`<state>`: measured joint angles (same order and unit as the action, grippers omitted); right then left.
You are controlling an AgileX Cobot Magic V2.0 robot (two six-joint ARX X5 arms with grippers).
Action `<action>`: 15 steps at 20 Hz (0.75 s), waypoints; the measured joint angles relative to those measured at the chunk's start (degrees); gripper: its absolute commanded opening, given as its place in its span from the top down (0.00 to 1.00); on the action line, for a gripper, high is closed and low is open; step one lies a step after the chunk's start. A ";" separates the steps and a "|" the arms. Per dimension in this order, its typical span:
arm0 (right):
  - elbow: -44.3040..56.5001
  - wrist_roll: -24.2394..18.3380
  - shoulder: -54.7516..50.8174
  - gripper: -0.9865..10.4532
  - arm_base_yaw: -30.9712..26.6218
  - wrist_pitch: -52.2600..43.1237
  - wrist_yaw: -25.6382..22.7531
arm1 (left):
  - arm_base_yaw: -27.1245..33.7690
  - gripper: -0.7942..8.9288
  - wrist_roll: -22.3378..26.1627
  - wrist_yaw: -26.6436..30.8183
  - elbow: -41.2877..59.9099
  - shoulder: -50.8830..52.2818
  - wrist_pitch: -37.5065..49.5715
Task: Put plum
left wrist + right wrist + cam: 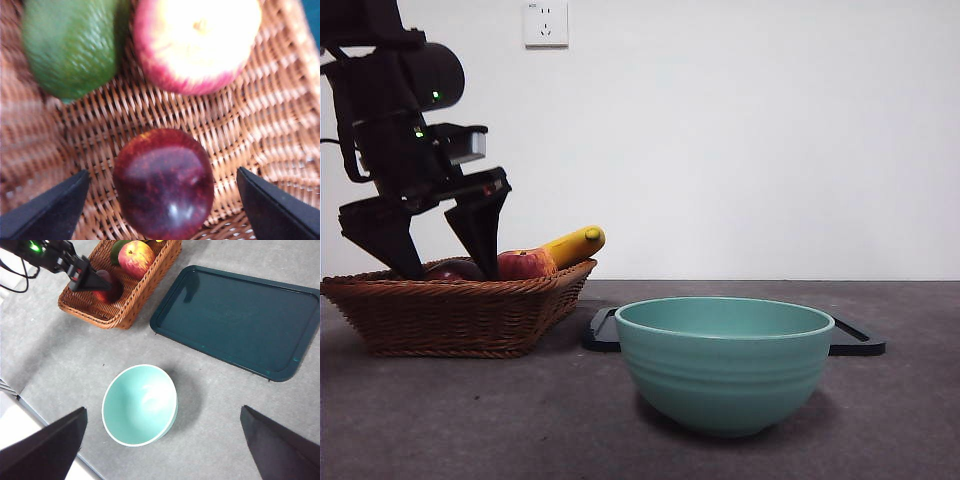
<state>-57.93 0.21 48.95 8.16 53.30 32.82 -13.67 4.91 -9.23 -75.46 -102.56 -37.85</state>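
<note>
The plum (164, 185) is dark maroon and glossy, and it lies on the weave of the wicker basket (250, 115). My left gripper (162, 175) is open, with one jaw on each side of the plum and a gap between each jaw and the fruit. In the front view the left gripper (448, 262) reaches down into the basket (450, 315) at the left, and only the plum's top (455, 270) shows over the rim. My right gripper (163, 412) is open and empty, high above the table, looking down on the plum (107, 290) and the left gripper (92, 282).
A red-yellow apple (197, 40), a green fruit (70, 42) and a banana (575, 243) share the basket. A teal bowl (724, 360) stands in front at the centre. A dark tray (240, 320) lies flat behind it, beside the basket (107, 315).
</note>
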 measured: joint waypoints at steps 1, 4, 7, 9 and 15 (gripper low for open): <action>0.00 0.00 0.00 0.48 0.00 0.00 0.00 | -0.09 0.44 0.13 0.02 0.00 -0.59 0.00; 0.00 0.00 0.00 0.48 0.00 0.00 0.00 | -0.24 0.44 0.15 0.02 0.00 -1.62 0.11; 0.00 0.00 0.00 0.48 0.00 0.00 0.00 | -0.31 0.52 0.15 0.04 0.00 -2.16 0.09; 0.00 0.00 0.00 0.48 0.00 0.00 0.00 | -0.42 0.60 0.15 0.04 0.00 -2.16 0.15; 0.00 0.00 0.00 0.48 0.00 0.00 0.00 | -0.46 0.61 0.13 0.07 0.00 -2.08 0.00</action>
<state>-57.93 0.21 48.95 8.16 53.30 32.82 -14.13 5.04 -9.17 -75.46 -104.64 -37.85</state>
